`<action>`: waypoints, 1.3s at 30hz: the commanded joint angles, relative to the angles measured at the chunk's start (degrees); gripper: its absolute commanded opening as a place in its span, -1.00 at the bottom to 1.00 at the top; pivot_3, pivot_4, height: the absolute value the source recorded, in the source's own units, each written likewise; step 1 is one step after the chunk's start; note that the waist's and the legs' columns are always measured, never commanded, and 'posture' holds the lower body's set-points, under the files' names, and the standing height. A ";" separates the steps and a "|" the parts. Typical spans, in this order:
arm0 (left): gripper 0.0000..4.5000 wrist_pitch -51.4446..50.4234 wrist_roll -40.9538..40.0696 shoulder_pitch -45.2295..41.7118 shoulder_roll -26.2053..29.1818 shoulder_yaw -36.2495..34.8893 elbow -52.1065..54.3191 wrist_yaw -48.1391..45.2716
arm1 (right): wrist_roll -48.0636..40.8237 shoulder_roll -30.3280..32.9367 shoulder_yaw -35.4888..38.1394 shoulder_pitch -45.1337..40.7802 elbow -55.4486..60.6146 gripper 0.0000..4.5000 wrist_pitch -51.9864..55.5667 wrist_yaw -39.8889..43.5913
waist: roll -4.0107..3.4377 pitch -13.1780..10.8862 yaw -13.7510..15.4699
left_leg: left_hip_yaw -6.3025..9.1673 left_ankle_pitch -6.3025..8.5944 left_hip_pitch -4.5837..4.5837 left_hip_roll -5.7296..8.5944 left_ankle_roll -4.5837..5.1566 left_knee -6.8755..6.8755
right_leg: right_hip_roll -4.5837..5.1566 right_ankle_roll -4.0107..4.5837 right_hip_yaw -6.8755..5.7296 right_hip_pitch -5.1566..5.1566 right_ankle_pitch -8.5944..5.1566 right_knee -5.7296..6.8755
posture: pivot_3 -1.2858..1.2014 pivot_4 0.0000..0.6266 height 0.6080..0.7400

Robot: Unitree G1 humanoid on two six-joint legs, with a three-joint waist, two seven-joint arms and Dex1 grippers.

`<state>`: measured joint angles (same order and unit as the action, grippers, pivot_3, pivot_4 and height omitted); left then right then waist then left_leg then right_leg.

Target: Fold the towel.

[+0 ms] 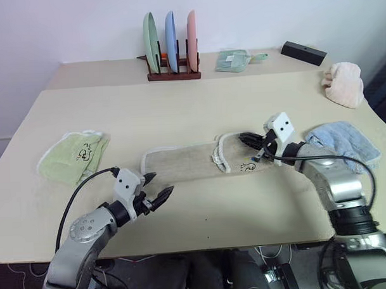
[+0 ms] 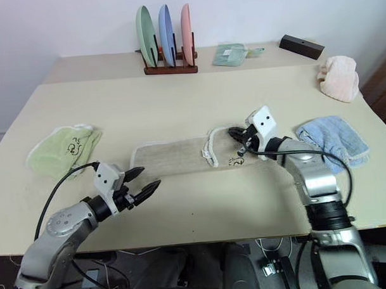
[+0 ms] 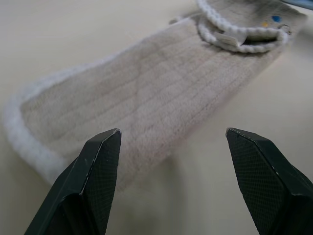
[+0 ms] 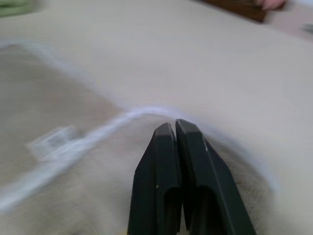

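The beige table (image 1: 198, 106) carries the tan towel (image 1: 187, 160), green towel (image 1: 73, 155), blue towel (image 1: 342, 141), pink cloth (image 1: 343, 83), plate rack (image 1: 173, 72).

Silver-grey arms are carrying black looping cables, white two-dotted wrist blocks, and black pointed fingers (image 3: 98, 181) showing cross-hatched pads.

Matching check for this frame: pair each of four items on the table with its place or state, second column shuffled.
1. beige towel
2. green towel
3. left gripper
4. right gripper

a. fingers shut, over the beige towel's right end
b. folded into a long strip at the table's middle
c. fingers open, near the table's front edge
d. bunched at the table's left side

Pairs: 1-b, 2-d, 3-c, 4-a
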<state>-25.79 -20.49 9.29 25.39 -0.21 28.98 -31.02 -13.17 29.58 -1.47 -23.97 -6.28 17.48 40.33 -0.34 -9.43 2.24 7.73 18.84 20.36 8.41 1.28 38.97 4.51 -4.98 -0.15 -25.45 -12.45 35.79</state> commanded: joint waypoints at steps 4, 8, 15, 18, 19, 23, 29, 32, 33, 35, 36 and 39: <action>0.54 1.80 1.04 2.20 -1.64 -0.56 3.40 3.10 | 6.48 -1.41 -5.36 2.18 -7.04 -0.96 -6.82 0.89 | 0.01 0.04 -0.01 | -0.01 0.00 0.00 0.00 0.00 0.00 | 0.00 0.00 0.01 -0.03 0.00 0.04 | 0.03 -0.52 1.00; 0.54 2.38 1.69 2.72 -1.48 -0.74 3.48 3.71 | 7.76 -2.00 -5.01 3.25 -7.31 -0.96 -8.93 -0.18 | 0.06 0.11 -0.02 | 0.00 0.00 -0.07 -0.01 -0.01 0.00 | -0.02 0.00 0.01 0.03 0.00 0.04 | 0.03 -0.52 1.00; 0.92 -5.37 -7.57 5.68 -4.03 -6.07 4.99 6.46 | 1.87 0.23 0.23 -1.21 3.20 0.04 -7.43 3.03 | 0.01 0.06 -0.02 | 0.00 0.00 0.01 -0.01 -0.01 0.00 | -0.02 0.00 0.01 -0.04 0.00 0.04 | 0.03 -0.52 1.00; 1.00 -14.09 -18.69 5.57 -6.06 -10.29 7.11 9.19 | 1.29 1.10 -0.22 -1.57 6.81 0.74 -7.23 4.54 | 0.03 0.06 -0.03 | 0.02 0.01 0.00 -0.02 0.00 0.00 | -0.02 0.00 0.00 -0.03 -0.01 0.03 | 0.03 -0.52 1.00; 1.00 -16.77 -22.53 5.33 -6.71 -11.41 7.69 10.64 | 1.46 1.22 -0.48 -1.53 7.37 0.94 -7.58 4.85 | 0.04 0.06 -0.02 | 0.02 0.01 0.00 -0.02 0.00 0.00 | -0.02 -0.01 0.00 -0.03 -0.01 0.04 | 0.03 -0.52 1.00; 1.00 -25.19 -35.05 2.77 -11.41 -16.30 5.64 21.99 | 3.02 1.36 -1.59 -0.97 8.99 0.94 -8.75 5.35 | 0.06 0.06 0.14 | 0.02 0.01 0.01 0.00 0.00 0.03 | -0.01 -0.01 0.00 -0.01 0.00 0.03 | 0.03 -0.52 1.00; 1.00 -27.21 -49.45 -4.98 -19.69 -21.52 -2.81 40.94 | 4.30 1.23 -2.23 -0.10 8.92 0.94 -10.08 5.20 | 0.08 0.08 0.22 | 0.03 -0.01 -0.03 0.00 -0.03 0.07 | -0.02 -0.01 0.00 0.00 0.00 0.10 | 0.03 -0.52 1.00; 1.00 -27.20 -51.44 -9.27 -20.86 -20.91 -6.27 45.65 | 4.79 1.20 -2.49 0.08 9.14 0.94 -10.59 5.20 | 0.08 0.09 0.21 | 0.02 -0.02 -0.06 0.00 -0.05 0.10 | -0.01 -0.01 0.00 0.02 0.00 0.13 | 0.03 -0.52 1.00; 1.00 -27.05 -51.61 -10.33 -21.03 -20.67 -7.17 46.91 | 4.92 1.17 -2.53 0.11 9.21 0.94 -10.69 5.21 | 0.08 0.09 0.21 | 0.02 -0.03 -0.06 0.01 -0.06 0.10 | -0.01 -0.01 0.00 0.02 0.00 0.15 | 0.03 -0.52 1.00; 1.00 -26.26 -52.38 -11.81 -21.80 -20.58 -8.48 48.99 | 5.05 1.09 -2.49 0.14 9.37 0.94 -10.72 5.26 | 0.08 0.10 0.20 | 0.02 -0.03 -0.07 0.01 -0.07 0.10 | -0.01 -0.01 0.00 0.03 0.00 0.15 | 0.03 -0.52 1.00; 0.89 -25.60 -52.64 -12.45 -22.29 -20.67 -8.92 49.92 | 5.10 1.10 -2.48 0.16 9.46 0.96 -10.71 5.28 | 0.08 0.10 0.21 | 0.02 -0.03 -0.08 0.01 -0.07 0.10 | -0.01 -0.01 0.00 0.03 0.00 0.15 | 0.03 -0.52 1.00; 0.40 -23.81 -52.67 -13.28 -22.99 -20.49 -9.24 51.04 | 5.41 1.40 -2.49 0.78 9.99 0.97 -10.79 5.28 | 0.08 0.10 0.18 | 0.02 -0.04 -0.07 0.01 -0.08 0.10 | -0.01 -0.01 0.01 0.02 0.00 0.15 | 0.03 -0.52 1.00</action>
<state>-50.43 -73.05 -4.22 2.54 -21.14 20.26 19.04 -7.94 30.36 -4.12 -23.28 0.70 7.88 45.52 -0.26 -9.33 2.42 7.75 18.80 20.29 8.42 1.20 39.07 4.50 -4.98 -0.14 -25.43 -12.45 35.94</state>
